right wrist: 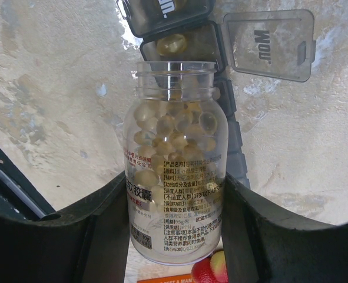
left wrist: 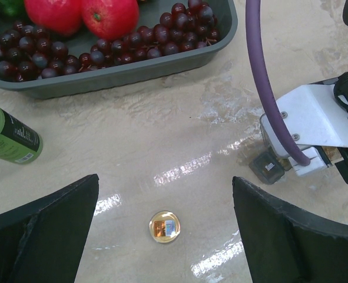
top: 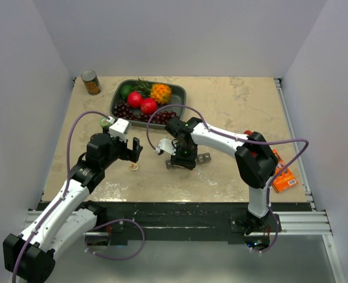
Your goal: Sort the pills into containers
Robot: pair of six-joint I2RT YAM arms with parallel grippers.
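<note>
The grey pill organiser strip (right wrist: 235, 126) lies under my right gripper (right wrist: 175, 177). One compartment is open, with its lid (right wrist: 271, 44) flipped back and a yellow pill (right wrist: 174, 43) inside. The right gripper is shut on a clear, uncapped pill bottle (right wrist: 174, 153) full of yellow softgels, its mouth pointing at the open compartment. In the top view the right gripper (top: 182, 157) is over the strip (top: 204, 157) at mid table. One round bottle cap (left wrist: 164, 227) lies on the table, seen between my open left fingers (left wrist: 50, 233). The left gripper (top: 135, 150) hovers well above the cap (top: 133, 167).
A dark grey fruit tray (top: 180, 95) with grapes and red fruit stands at the back. A tin can (top: 91, 82) is at the back left. A green bottle (left wrist: 9, 135) lies left of the left gripper. An orange box (top: 282, 175) is at the right edge.
</note>
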